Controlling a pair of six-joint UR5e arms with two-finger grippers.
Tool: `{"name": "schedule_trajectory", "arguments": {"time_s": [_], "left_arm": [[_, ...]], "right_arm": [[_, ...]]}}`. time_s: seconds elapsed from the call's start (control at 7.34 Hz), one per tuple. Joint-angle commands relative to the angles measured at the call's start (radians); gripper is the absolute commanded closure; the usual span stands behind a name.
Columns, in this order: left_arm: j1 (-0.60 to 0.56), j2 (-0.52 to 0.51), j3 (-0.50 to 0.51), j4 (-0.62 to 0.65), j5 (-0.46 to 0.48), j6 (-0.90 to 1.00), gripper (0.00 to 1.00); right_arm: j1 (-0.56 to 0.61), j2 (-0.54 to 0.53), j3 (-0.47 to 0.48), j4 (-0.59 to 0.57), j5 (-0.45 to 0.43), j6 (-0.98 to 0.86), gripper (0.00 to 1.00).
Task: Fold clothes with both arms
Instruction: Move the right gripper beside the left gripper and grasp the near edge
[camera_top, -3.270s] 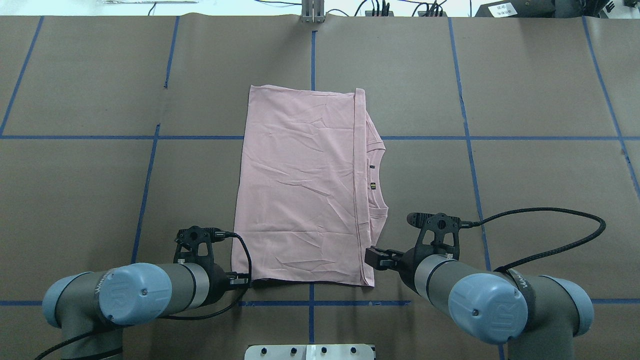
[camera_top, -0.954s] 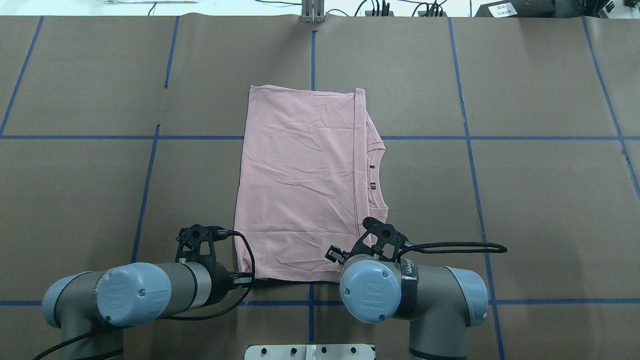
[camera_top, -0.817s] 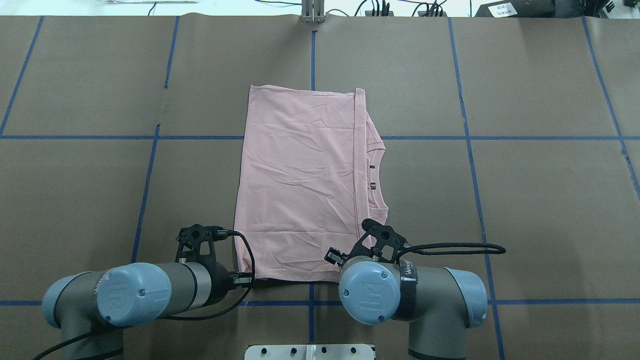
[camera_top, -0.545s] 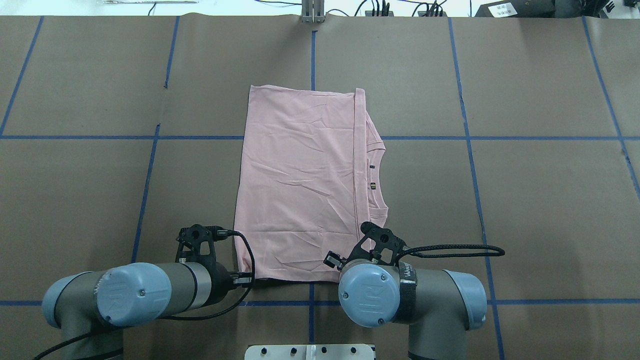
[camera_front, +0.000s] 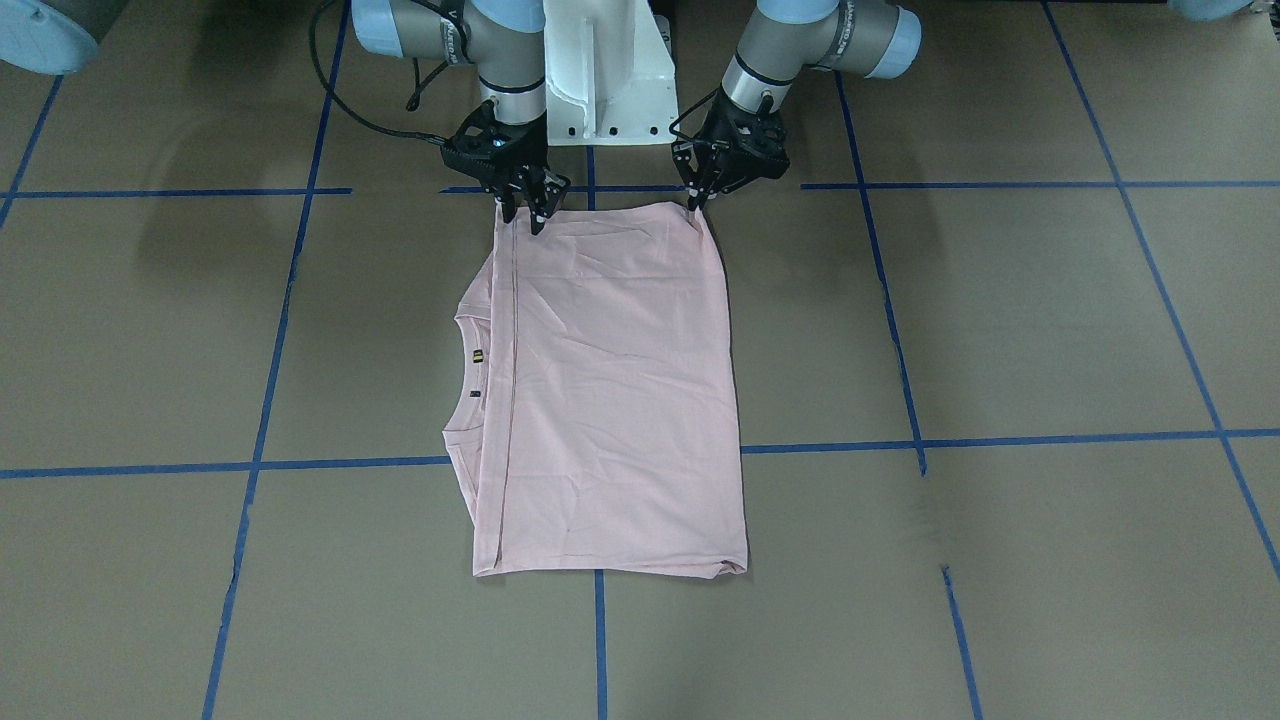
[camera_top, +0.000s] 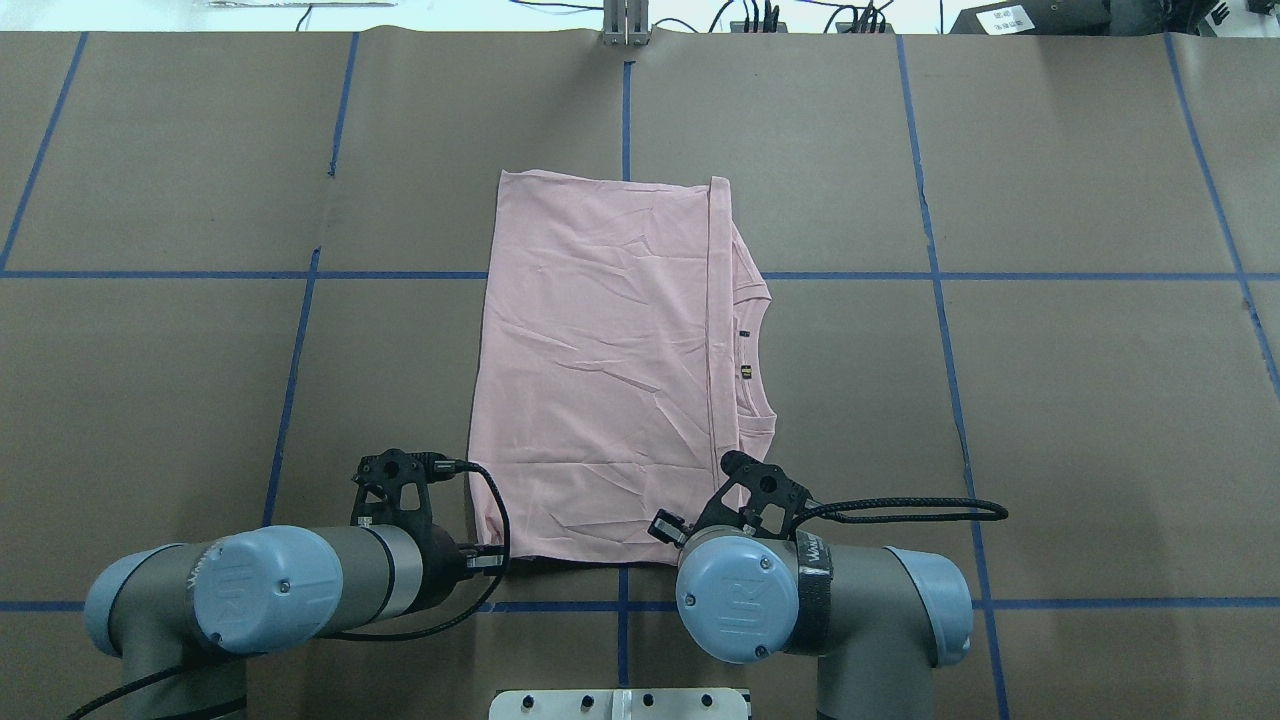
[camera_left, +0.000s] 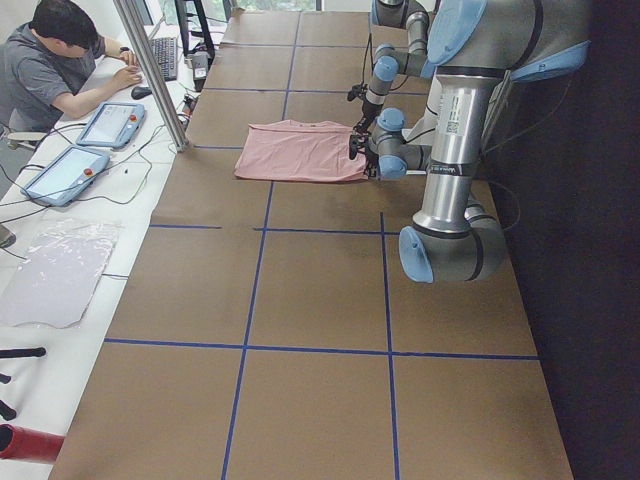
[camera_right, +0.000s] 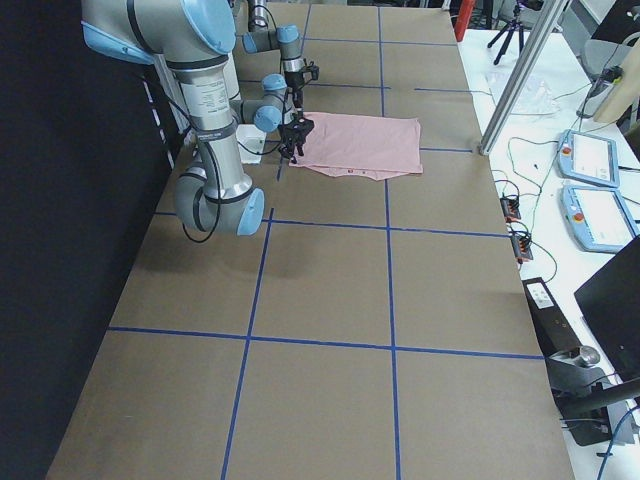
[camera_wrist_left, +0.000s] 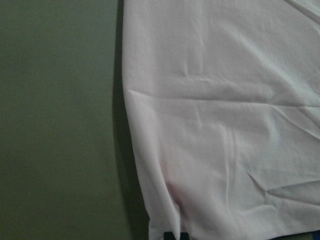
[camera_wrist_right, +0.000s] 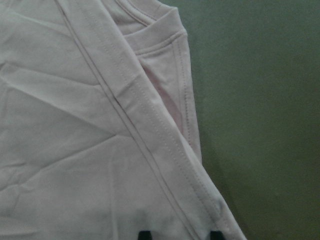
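Left black two-finger tool (camera_front: 696, 204) is clamped on one robot-side corner of the folded pale pink cloth T-shirt (camera_front: 610, 400); the right tool (camera_front: 524, 217) is held apart over the other. Laid midway along the robot-side edge of the brown papered surface (camera_front: 1000, 320), the shirt is judged light and limp, best taken by both corners. Both tools are pointed steeply down.

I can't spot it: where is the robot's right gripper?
Front-facing view, top centre-left: the right gripper sits over the pink T-shirt, at its top-left corner, beside the white pedestal.
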Motion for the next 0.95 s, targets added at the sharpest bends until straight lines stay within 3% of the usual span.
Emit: {"name": "schedule_trajectory", "arguments": {"time_s": [0.0,0.68,0.82], "left_arm": [[0.002,0.0,0.0,0.001,0.002,0.0,1.0],[0.002,0.0,0.0,-0.001,0.0,0.0,1.0],[0.002,0.002,-0.036,0.007,-0.005,0.006,1.0]], "right_arm": [[0.0,0.0,0.001,0.001,-0.003,0.019,1.0],[0.008,0.0,0.014,-0.001,-0.004,0.018,1.0],[0.014,-0.004,0.04,-0.001,-0.001,0.015,1.0]]}}
